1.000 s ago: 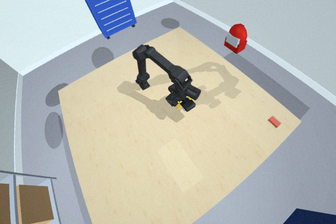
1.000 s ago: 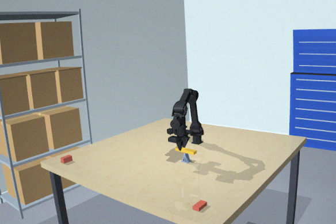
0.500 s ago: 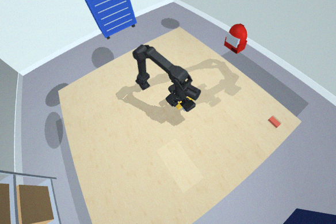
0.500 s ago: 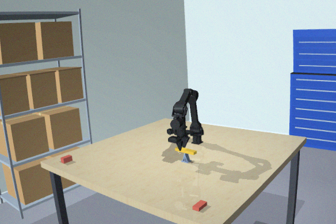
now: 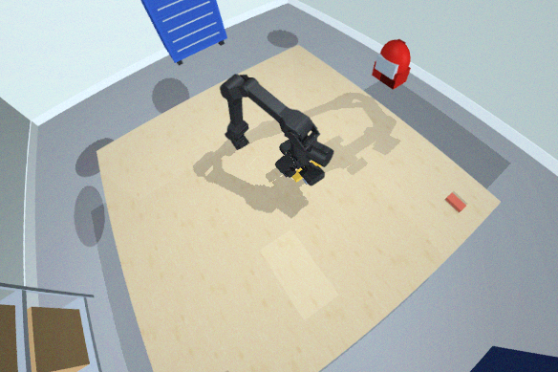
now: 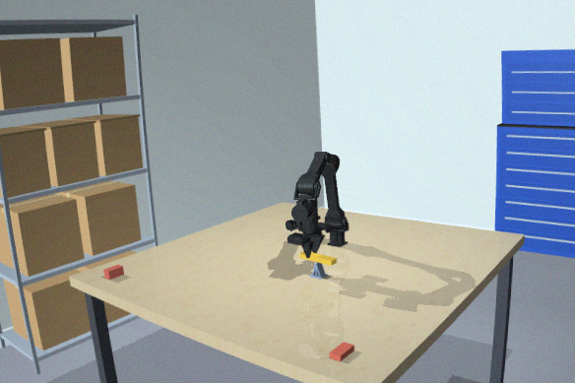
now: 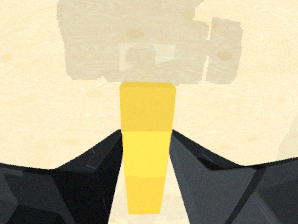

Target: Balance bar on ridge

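The yellow bar point(image 5: 297, 175) point(image 6: 326, 259) point(image 7: 147, 107) is held slightly above the table top. My gripper point(image 5: 300, 171) point(image 6: 309, 254) point(image 7: 146, 134) is shut on the bar, with one finger on each long side in the wrist view. In the exterior view the fingers grip it left of its middle. The blue-grey ridge point(image 6: 319, 272) stands upright on the table point(image 6: 222, 291), directly under the middle of the bar. Its top meets the bar's underside in that view; whether they touch, and whether the bar is exactly level, I cannot tell. The ridge is mostly hidden in the top view.
A red block point(image 5: 456, 202) point(image 6: 342, 351) lies near one table corner. Another red block point(image 6: 113, 272) lies near the left corner in the exterior view. A shelf with cardboard boxes point(image 6: 44, 236) and a blue cabinet point(image 5: 183, 10) point(image 6: 537, 178) stand off the table.
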Controlling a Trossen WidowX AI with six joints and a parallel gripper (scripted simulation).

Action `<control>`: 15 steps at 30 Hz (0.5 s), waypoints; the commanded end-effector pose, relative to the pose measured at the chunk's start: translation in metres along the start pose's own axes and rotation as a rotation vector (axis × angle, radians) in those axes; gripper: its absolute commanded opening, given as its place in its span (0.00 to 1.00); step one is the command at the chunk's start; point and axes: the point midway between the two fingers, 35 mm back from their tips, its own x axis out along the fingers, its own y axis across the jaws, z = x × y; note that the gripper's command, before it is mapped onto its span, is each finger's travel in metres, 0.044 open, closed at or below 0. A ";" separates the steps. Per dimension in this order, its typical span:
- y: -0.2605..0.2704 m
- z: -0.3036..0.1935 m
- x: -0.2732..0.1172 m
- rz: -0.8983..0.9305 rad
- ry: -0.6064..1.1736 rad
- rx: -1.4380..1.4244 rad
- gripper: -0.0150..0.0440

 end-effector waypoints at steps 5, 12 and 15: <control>0.000 -0.001 0.001 -0.001 0.003 0.003 0.25; 0.000 -0.001 0.002 -0.001 0.003 0.003 0.25; 0.000 -0.001 0.002 -0.001 0.003 0.003 0.25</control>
